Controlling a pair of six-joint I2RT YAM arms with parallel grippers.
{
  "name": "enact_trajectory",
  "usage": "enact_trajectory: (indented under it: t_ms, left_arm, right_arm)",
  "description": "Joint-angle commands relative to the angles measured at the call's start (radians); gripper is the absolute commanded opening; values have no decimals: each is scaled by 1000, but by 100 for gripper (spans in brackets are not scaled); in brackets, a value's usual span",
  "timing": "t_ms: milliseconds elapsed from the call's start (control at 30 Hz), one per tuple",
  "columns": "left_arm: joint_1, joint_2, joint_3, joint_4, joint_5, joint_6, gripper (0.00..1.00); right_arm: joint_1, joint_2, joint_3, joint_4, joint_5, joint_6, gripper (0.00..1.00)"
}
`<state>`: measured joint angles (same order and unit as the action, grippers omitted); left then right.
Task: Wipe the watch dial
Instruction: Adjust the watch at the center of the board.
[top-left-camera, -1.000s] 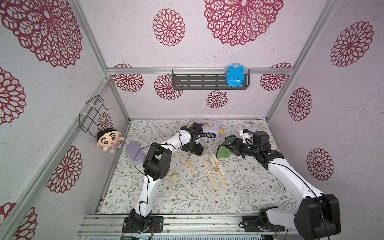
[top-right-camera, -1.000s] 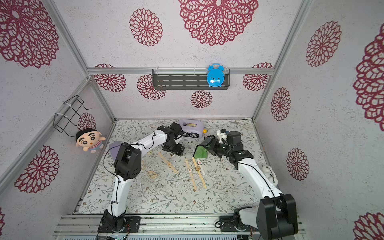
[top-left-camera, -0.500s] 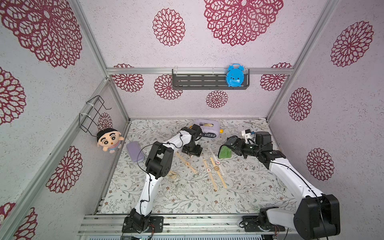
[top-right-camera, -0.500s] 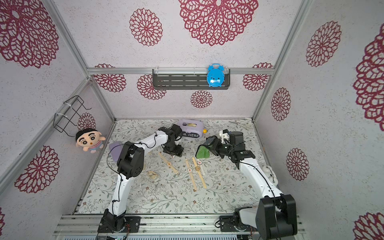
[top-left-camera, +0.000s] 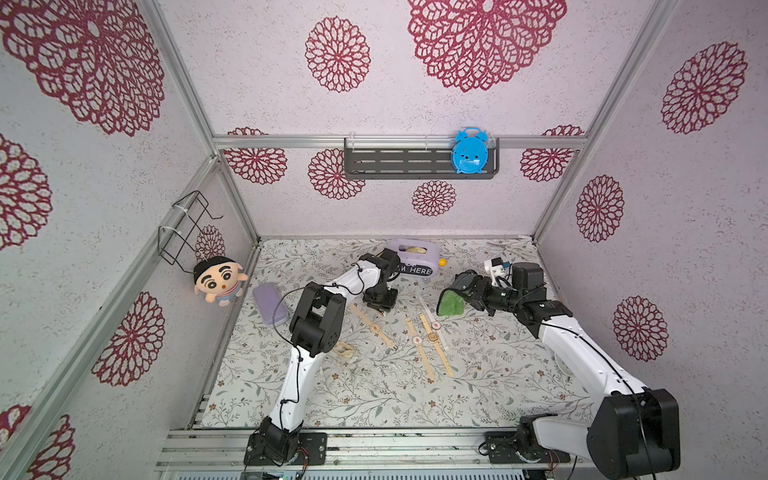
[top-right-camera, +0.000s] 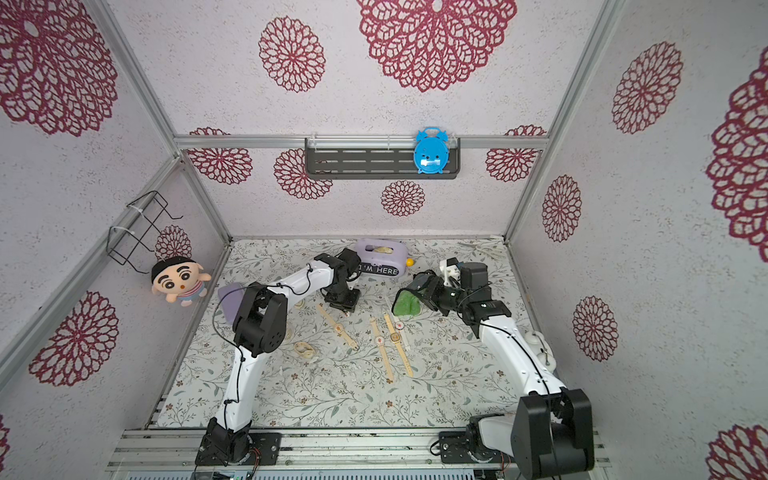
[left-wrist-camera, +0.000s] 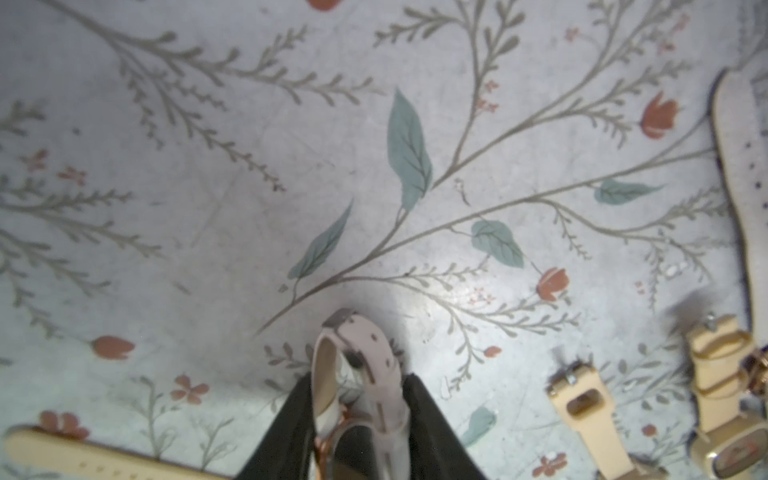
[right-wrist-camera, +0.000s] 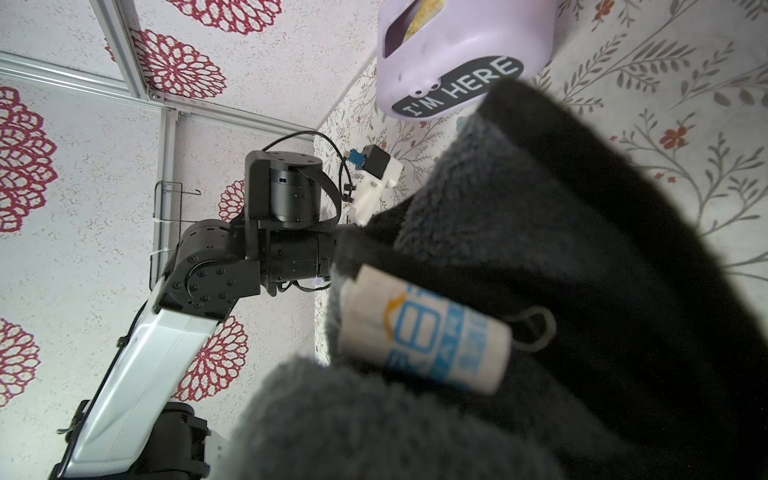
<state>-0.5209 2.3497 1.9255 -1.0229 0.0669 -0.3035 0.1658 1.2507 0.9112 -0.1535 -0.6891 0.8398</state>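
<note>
near the purple box (top-left-camera: 415, 254), the left claw (left-wrist-camera: 360, 399) is closing around a pale watch (left-wrist-camera: 376, 365); the right claw (top-left-camera: 457, 291) pinches a green cloth (top-left-camera: 451, 304).

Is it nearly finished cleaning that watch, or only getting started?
Only starting. Done: the right hand holds a green cloth, ready. In hand: the left hand is closing around a pale watch. Left: the wiping itself; in both top views the cloth and that watch are apart.
</note>
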Motion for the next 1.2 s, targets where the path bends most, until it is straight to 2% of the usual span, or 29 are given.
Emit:
enact_trajectory:
  t_ms: [0,333,500,633,933,1167]
  left_arm:
    - [5,4,-27,-14,16,-17,33]
    - [5,-18,-41,-43,24,-90,18]
    - [7,-34,-25,-88,28,-177,0]
    - [9,-61,-59,-66,70,-234,0]
    - [24,-246,-335,268,302,-281,0]
    - [75,-348,-555,593,468,-409,0]
  right_arm:
    - [-8,-24,0,49,-27,-4,0]
    - [-8,-21,-17,83,-25,15,0]
    - [-6,-20,-37,117,-19,31,0]
    - [-3,-21,-57,148,-15,46,0]
    - [18,-23,-74,166,2,50,0]
    - [32,-18,-77,172,2,50,0]
